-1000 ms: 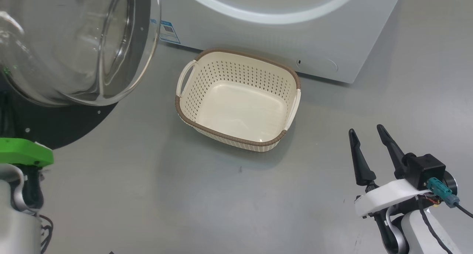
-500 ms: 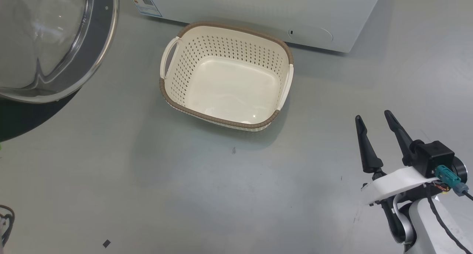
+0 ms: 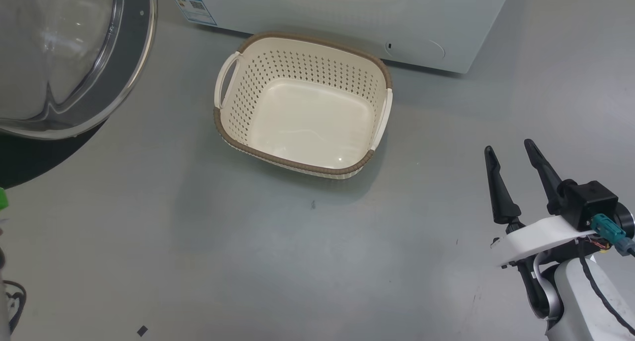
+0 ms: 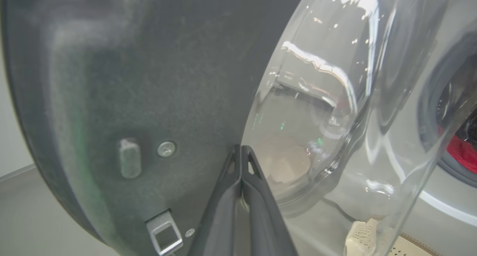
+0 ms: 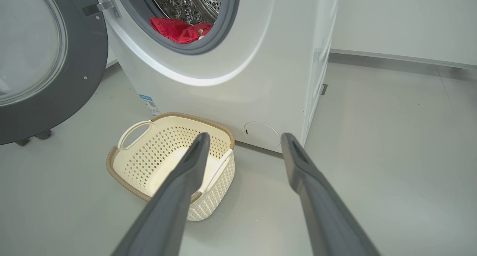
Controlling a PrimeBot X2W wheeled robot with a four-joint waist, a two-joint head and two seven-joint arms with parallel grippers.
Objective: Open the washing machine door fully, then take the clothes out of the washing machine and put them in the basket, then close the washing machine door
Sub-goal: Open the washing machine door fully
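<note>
The shut left tool (image 4: 241, 148) seems to push the washing machine door (image 4: 149, 81) open; next, the wide right tool (image 5: 246, 136) should grab the clothes (image 5: 173, 28).

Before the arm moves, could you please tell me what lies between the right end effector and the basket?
Just bare grey floor: the head view shows nothing lying between the open right end effector and the basket.
</note>
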